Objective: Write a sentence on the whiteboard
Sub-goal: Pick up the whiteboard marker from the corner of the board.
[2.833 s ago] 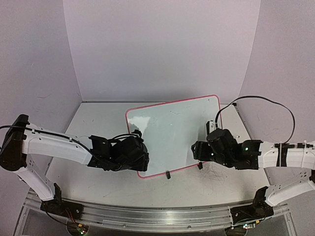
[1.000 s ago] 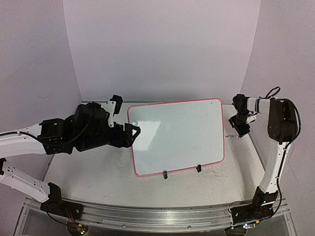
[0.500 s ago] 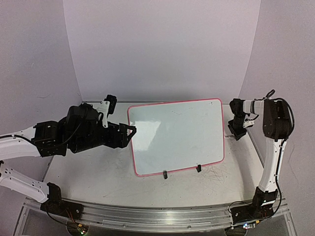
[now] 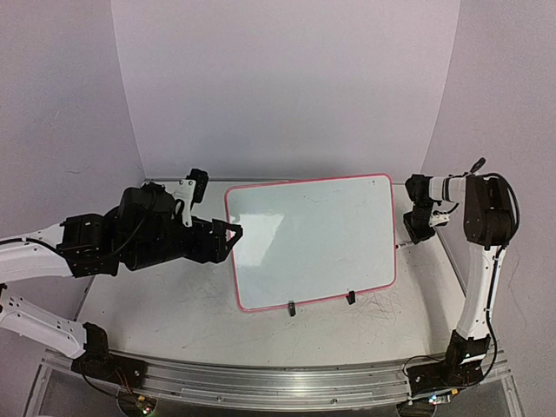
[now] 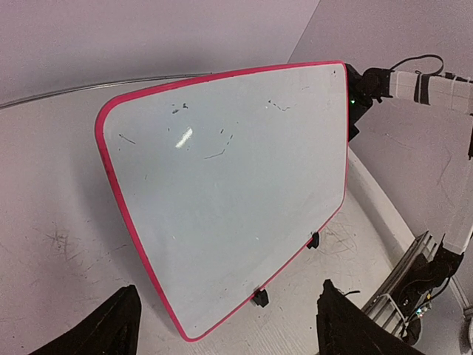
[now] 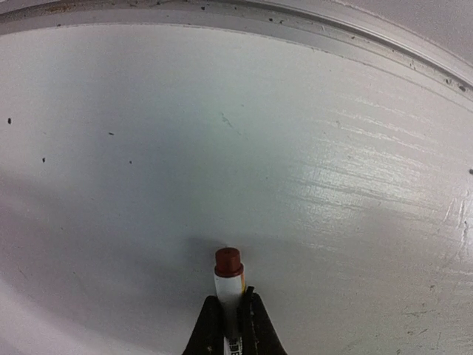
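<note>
Progress: v. early. The large flat white whiteboard with rounded corners and thin red-pink rim (image 4: 313, 239) lies mid-bench, slightly skewed, two small black clips (image 4: 291, 307) on its near edge. No sentence on it yet. The left wrist view shows only a few faint stray dashes and a glare spot on the surface, nothing readable.

Done so far, as far as can be judged: a pen is in hand. The right claw (image 6: 230, 303) is closed on a white-bodied marker with a dark red end (image 6: 229, 270). That end pts away from the wrist, over bare scuffed white bench (image 4: 174, 304) just off the board's right edge. Can't tell if the red end is a cap or the pen's tail (matters: a capped pen won't write).

The left claw (image 4: 228, 233) is spread wide, gripping nothing, and hovers just beside the board's left rim. Touching it or not, can't tell. Prob. there to steady the board.

Left to do: basically everything, i.e. bring the marker over the board, get the tip down, write the whole line.

Containers: none in any view, so no contents to report.
</note>
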`<state>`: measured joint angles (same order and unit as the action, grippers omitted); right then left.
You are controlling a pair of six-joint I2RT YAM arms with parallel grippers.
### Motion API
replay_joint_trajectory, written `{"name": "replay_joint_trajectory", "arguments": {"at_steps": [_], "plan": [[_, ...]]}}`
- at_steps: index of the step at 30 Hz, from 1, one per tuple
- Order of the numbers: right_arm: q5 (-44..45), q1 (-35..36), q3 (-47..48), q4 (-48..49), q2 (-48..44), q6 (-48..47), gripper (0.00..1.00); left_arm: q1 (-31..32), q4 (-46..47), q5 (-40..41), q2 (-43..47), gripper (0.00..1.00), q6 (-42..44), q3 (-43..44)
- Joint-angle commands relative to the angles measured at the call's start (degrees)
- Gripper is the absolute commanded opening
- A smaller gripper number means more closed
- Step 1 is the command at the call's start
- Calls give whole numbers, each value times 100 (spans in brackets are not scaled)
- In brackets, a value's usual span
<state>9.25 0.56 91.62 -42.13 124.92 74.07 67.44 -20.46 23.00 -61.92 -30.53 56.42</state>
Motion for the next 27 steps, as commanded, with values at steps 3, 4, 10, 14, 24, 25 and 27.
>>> {"name": "replay_joint_trajectory", "arguments": {"at_steps": [3,4,10,14,24,25,27], "plan": [[171,-12,123,-118,25,-107,0,-14,187,-111,53,83,-269,-54],[264,-12,113,-80,-58,-207,0,-16,193,-90,92,83,-302,-105],[977,-12,-203,927,-1070,-1630,0,-14,290,31,160,86,-454,-222],[1086,83,-669,2123,-1963,-3533,0,-28,531,-78,76,86,-605,-303],[2144,2325,-867,2383,-3777,-6119,0,-432,1229,-437,347,91,-863,-234],[2465,2649,-928,2240,-3882,-6057,0,-548,1535,-599,425,92,-916,-269],[2863,3151,-999,1821,-4232,-5951,0,-719,1548,-890,387,90,-893,-8]]}}
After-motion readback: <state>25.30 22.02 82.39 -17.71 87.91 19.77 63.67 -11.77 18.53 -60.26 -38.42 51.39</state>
